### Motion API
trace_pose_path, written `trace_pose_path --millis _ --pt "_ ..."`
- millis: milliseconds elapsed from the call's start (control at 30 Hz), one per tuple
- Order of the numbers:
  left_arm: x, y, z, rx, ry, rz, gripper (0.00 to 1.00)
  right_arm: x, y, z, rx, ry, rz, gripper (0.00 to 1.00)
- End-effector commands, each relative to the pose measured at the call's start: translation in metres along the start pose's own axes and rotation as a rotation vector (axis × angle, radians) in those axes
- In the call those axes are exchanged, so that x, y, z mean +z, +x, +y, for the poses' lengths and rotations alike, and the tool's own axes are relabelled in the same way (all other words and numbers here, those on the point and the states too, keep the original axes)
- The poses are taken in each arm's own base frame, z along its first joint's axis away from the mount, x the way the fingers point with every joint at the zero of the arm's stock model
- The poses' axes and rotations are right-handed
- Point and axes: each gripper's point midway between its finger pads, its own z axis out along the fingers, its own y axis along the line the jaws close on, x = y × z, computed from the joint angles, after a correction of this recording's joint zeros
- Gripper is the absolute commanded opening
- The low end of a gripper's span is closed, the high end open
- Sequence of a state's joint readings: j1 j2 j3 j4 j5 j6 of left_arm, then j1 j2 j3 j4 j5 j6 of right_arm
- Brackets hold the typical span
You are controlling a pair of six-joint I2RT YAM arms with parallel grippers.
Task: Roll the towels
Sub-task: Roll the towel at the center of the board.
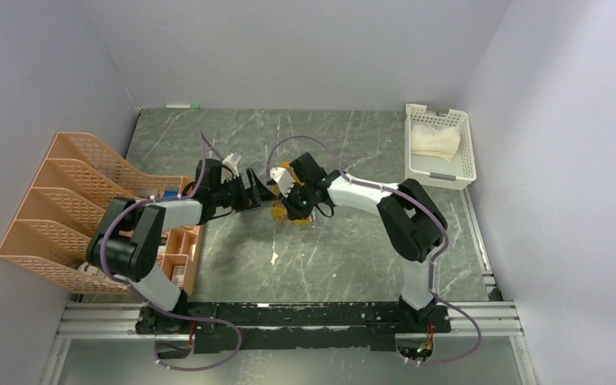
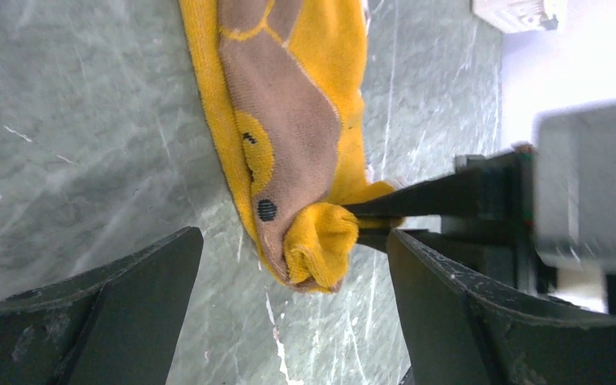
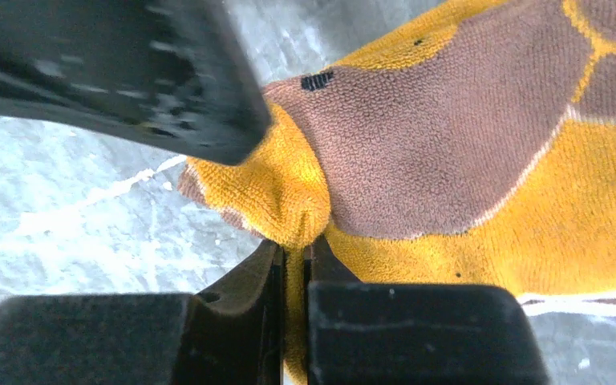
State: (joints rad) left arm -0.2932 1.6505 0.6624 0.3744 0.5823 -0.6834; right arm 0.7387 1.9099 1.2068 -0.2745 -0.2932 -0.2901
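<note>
right gripper [image 3: 293, 261]: jaws nearly together, pinching a bunched fold of the brown and yellow towel [image 3: 449, 160]
left gripper [image 2: 289, 241]: jaws standing wide apart, gripping nothing, flanking that bunched end
brown and yellow towel: lying on the marble table [image 1: 353, 249], frame centre
cream towel [image 1: 435, 140]: sitting inside the white basket [image 1: 470, 152], upper right
</note>
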Motion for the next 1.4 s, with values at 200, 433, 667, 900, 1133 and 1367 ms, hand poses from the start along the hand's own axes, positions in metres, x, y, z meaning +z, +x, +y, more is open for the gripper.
trace_pose_path --millis 200,433,667,900,1133,1367 --pt "-0.024 -0.001 -0.006 0.038 0.023 -0.043 0.97 -0.01 -0.011 0.014 0.228 -0.43 0.006 0.0" --pt "-0.024 0.021 -0.004 0.051 0.087 -0.005 0.97 0.002 -0.013 0.01 0.358 -0.563 0.044 0.0" --pt "-0.013 0.021 -0.006 0.074 0.115 0.013 0.97 0.007 -0.014 0.007 0.431 -0.587 0.076 0.0" --pt "0.024 0.029 0.005 0.114 0.013 0.084 0.97 0.008 -0.019 0.004 0.437 -0.595 0.063 0.0" --pt "0.038 0.02 0.029 0.063 -0.071 0.055 0.97 -0.002 -0.022 0.008 0.423 -0.604 0.047 0.0" --pt "0.029 0.024 0.031 0.034 -0.048 0.045 0.81 -0.01 -0.022 0.002 0.427 -0.603 0.023 0.0"
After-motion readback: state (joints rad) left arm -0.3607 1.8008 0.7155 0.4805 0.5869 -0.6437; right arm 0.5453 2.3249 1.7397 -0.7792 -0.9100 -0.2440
